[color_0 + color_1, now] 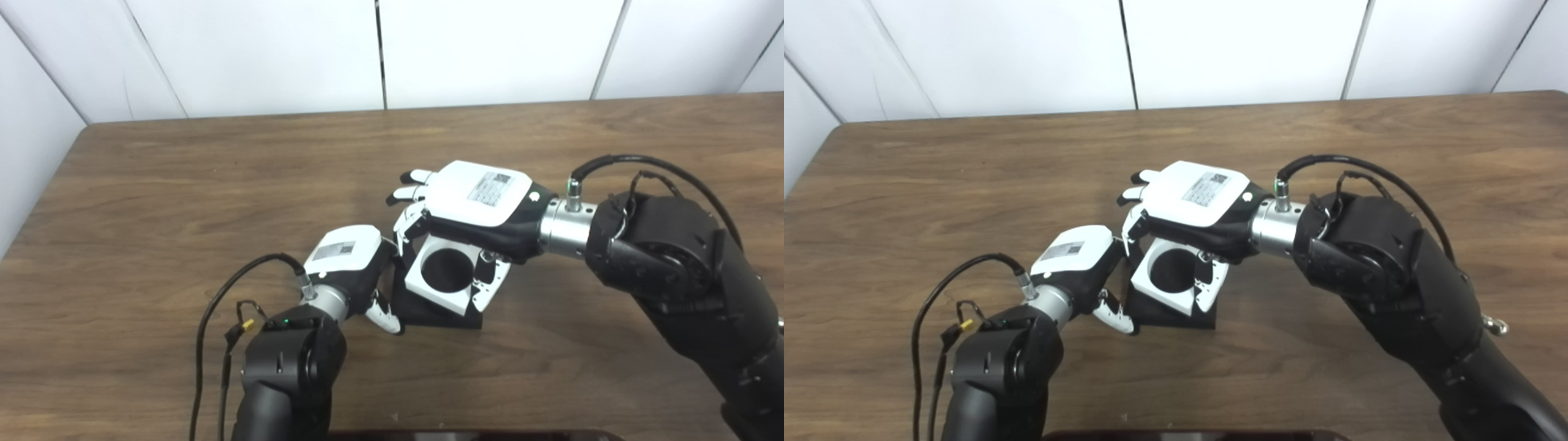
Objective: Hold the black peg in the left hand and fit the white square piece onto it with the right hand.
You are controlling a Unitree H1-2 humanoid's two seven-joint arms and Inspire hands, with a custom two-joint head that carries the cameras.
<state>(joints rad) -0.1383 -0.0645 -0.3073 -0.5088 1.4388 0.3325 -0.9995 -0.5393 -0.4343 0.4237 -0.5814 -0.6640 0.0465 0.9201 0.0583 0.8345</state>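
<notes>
The black peg stands on the wooden table near the middle, and only its dark base shows clearly. My left hand is closed against the base's left side, thumb low at the front. The white square piece, with a round hole that looks black inside, sits tilted on top of the peg. My right hand reaches in from the right, palm down, and holds this piece with fingers on its far-left edge and thumb on its right edge. The peg's shaft is hidden by the piece.
White wall panels close off the table at the back and left. A dark object lies along the bottom edge of the picture. Black cables loop from both wrists, and the bulky right forearm covers the table's right side.
</notes>
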